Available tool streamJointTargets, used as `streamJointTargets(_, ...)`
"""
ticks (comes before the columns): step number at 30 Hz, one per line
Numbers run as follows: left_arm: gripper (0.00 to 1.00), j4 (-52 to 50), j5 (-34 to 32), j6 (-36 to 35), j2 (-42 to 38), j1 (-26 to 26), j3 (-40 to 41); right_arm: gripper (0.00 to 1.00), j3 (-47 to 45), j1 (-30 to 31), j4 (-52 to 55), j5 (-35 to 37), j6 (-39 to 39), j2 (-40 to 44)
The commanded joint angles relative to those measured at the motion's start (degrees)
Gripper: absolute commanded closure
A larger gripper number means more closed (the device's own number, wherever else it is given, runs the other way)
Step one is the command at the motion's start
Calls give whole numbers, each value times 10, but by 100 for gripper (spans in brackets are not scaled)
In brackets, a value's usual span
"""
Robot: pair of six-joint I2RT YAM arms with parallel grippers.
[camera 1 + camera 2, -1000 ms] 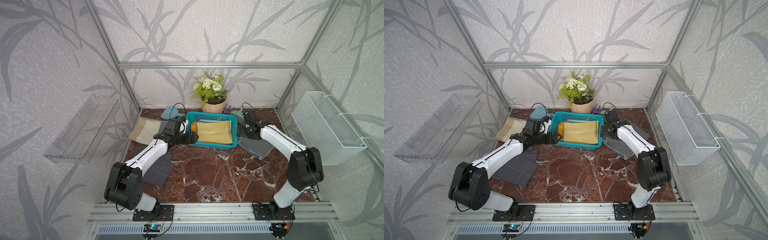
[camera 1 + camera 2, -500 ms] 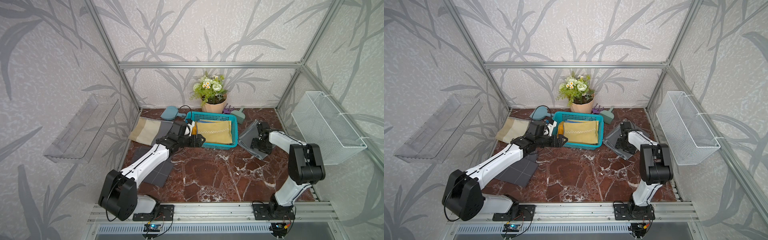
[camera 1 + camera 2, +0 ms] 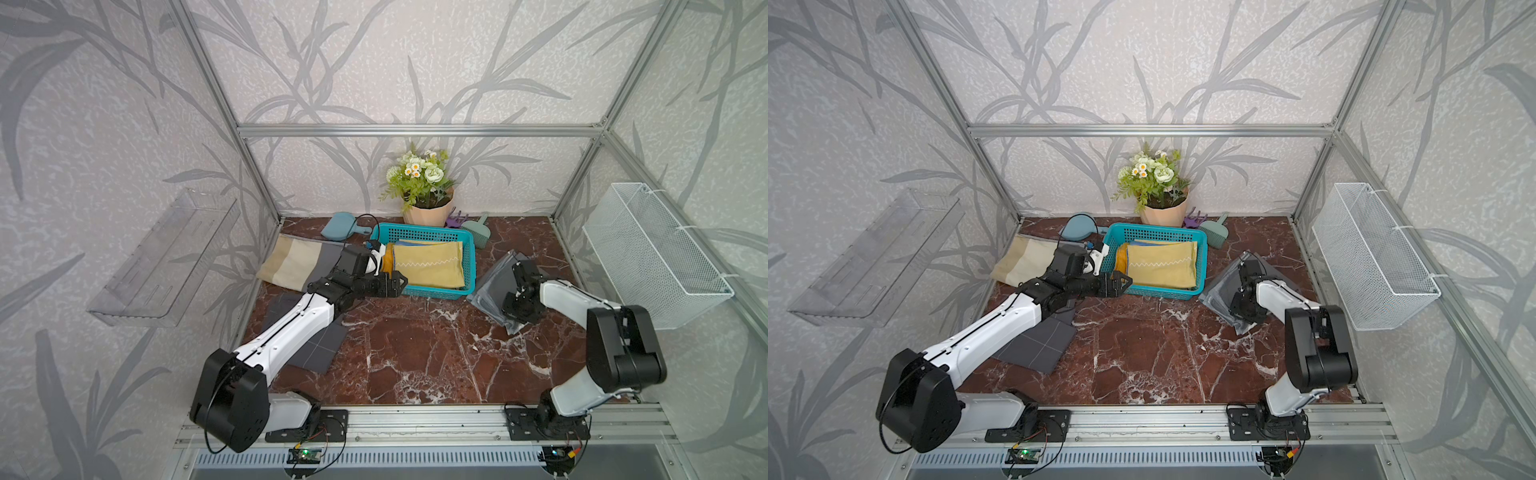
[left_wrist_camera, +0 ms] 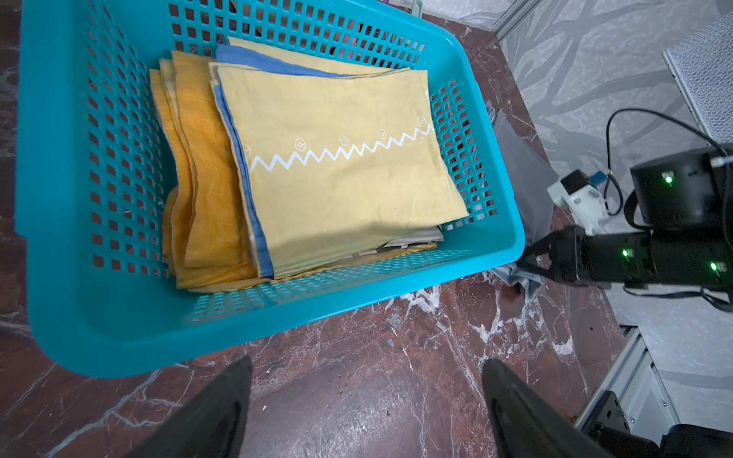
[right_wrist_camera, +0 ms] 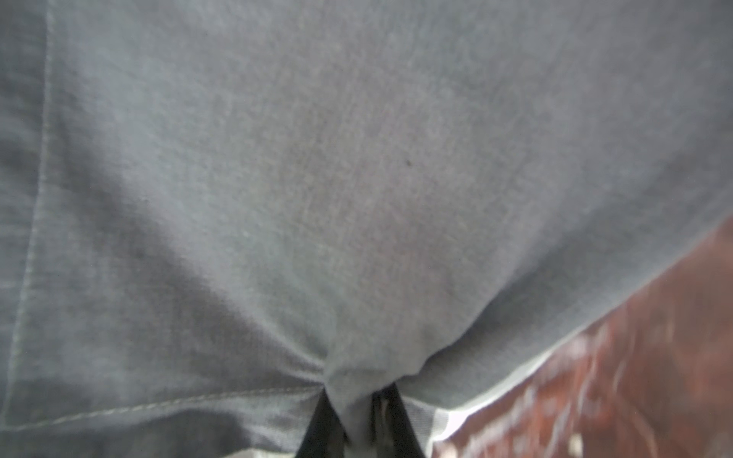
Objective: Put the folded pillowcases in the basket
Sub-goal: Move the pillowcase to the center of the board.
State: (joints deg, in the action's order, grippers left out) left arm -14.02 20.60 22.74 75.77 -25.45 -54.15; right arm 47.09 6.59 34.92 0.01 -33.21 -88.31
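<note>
Over the last second: gone from the right end of the rectangular teal-blue perforated plastic basket [image 3: 432, 292] and down onto the flat grey folded fabric pillowcase [image 3: 488, 286] with the right claw [image 5: 357, 416]. Closed there now, pinching a pucker of that grey cloth at its near edge, plain in the right wrist view. Pillowcase not yet lifted, flat on the red marble worktop [image 3: 415, 353], just right of the basket. Meanwhile drawn back from the basket's left end to its near left corner with the left claw [image 4: 367, 361], jaws wide apart, empty, above bare worktop. Already inside the basket: a stack of yellow and orange folded cloths [image 4: 337, 178]. Grasp most likely made; lift and carry left into the basket yet to come.
</note>
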Motion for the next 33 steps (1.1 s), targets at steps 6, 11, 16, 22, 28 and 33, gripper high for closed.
streamJointTargets(6,8,36,-13,28,-29,-11,42,87,-130,237,75,-17,-229,190)
streamJointTargets(11,7,40,-42,44,-44,-17,55,83,-145,397,8,4,-356,206)
streamJointTargets(16,6,41,-78,56,-72,-17,67,79,-96,451,-69,2,-372,115)
streamJointTargets(22,4,41,-123,63,-117,-17,82,71,-26,505,-158,-29,-372,12)
streamJointTargets(28,3,33,-132,70,-132,-16,91,19,62,552,-174,-36,-357,-36)
streamJointTargets(33,3,22,-109,77,-133,-17,97,1,67,557,-117,10,-330,61)
